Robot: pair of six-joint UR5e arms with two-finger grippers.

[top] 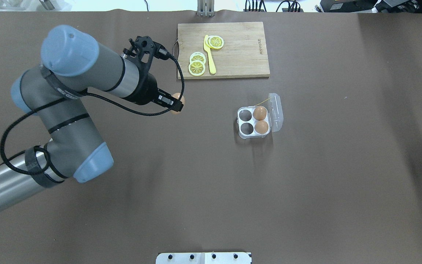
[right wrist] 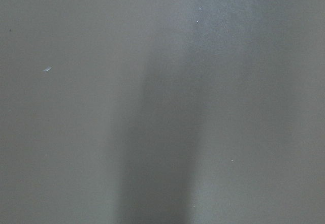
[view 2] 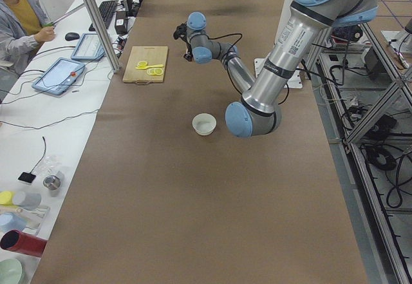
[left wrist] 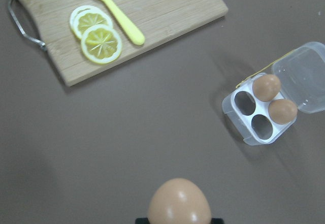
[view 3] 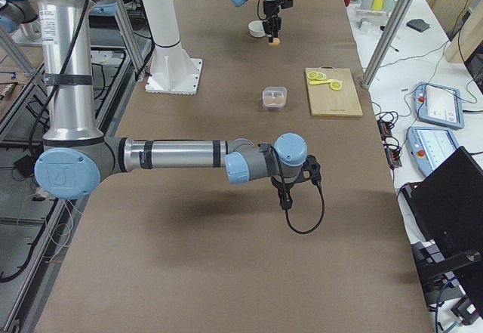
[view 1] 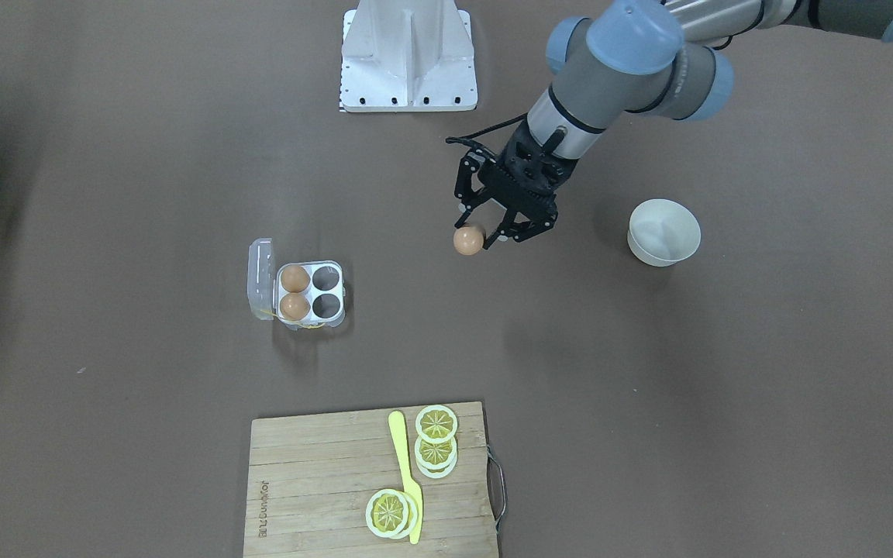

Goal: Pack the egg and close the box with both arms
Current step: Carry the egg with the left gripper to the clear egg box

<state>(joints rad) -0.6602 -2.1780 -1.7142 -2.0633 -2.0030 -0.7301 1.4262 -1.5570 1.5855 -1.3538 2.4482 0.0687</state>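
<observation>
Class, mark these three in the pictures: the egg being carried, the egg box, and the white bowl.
carried egg (view 1: 468, 241), exterior front-facing view, centre of its shell.
egg box (view 1: 327, 305), exterior front-facing view, inside an empty cell.
white bowl (view 1: 663, 232), exterior front-facing view, its bare inside.

The egg (left wrist: 179, 203) is smooth and faintly glossy, the box (left wrist: 304, 76) clear plastic, the board (view 1: 315, 465) grained wood, the table (view 1: 648, 387) matt.

Brand mark (view 1: 263, 508) burned along one edge of the cutting board (view 1: 322, 465), too small to be read, lettering printed on the left arm (view 2: 293, 36), illegible.
</observation>
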